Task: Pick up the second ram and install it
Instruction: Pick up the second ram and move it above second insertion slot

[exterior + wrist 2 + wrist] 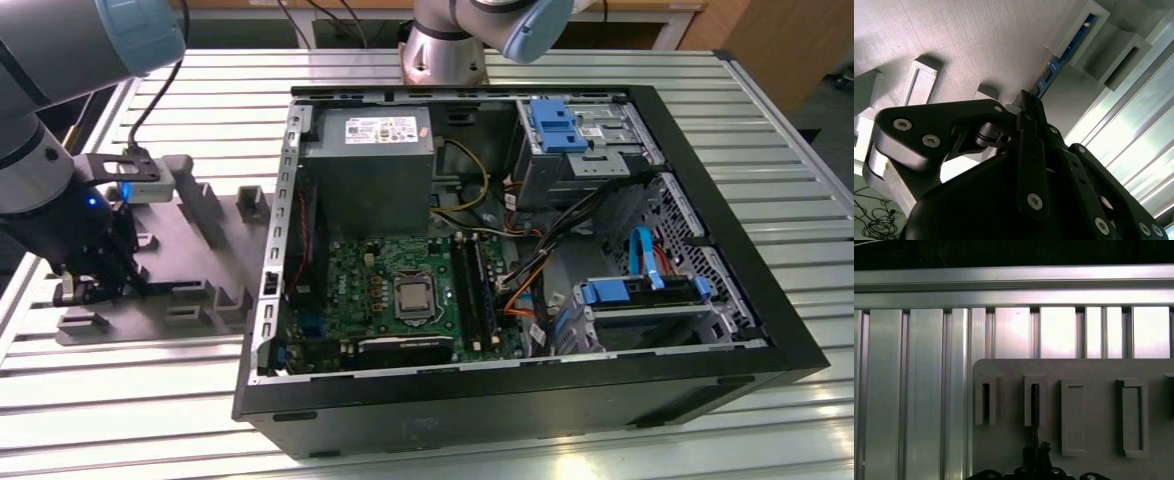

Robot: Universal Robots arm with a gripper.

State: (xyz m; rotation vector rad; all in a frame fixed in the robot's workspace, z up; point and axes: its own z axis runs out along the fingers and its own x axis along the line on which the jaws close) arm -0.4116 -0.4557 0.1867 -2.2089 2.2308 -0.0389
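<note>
One second ram [1054,65] stands on edge in the grey holder [200,290], at nine o'clock from the open computer case [534,410] on the bench [801,200], offering its thin edge, on which the tool [1026,97] appears clamped.

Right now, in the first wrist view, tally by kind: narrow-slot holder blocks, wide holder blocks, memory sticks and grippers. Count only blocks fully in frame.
narrow-slot holder blocks: 2
wide holder blocks: 2
second ram: 1
gripper: 1
Total: 6
</note>
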